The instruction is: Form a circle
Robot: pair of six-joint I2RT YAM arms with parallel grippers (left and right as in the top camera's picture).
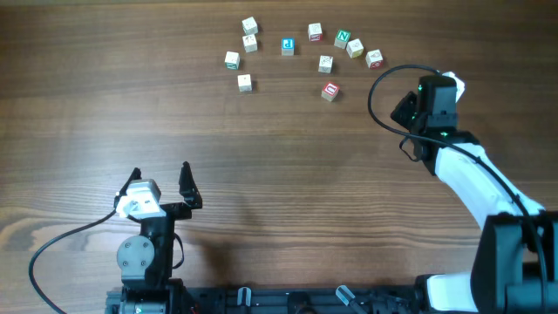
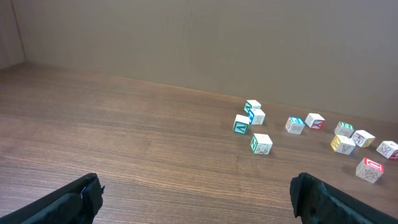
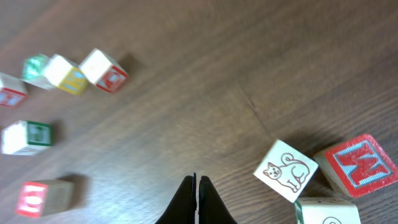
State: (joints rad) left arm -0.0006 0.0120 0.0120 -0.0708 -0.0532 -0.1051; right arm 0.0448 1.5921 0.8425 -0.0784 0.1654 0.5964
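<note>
Your right gripper [image 3: 196, 186] is pinched shut, holding nothing, its tips over the bare table [image 3: 205, 93]. Just to its right sits a cat-picture block [image 3: 286, 169], with a red block [image 3: 359, 163] lettered M or W just beside that. The other letter blocks [image 3: 68, 74] lie scattered to its left; overhead, a green block [image 1: 343, 38] reads N. Your left gripper [image 1: 160, 172] stands wide and empty, with the blocks well ahead of it.

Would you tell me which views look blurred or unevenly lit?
Right wrist: cat block sharp, bottom-left block blurred. Left wrist: blocks crisp. Overhead: table unevenly lit, paler at lower left.
</note>
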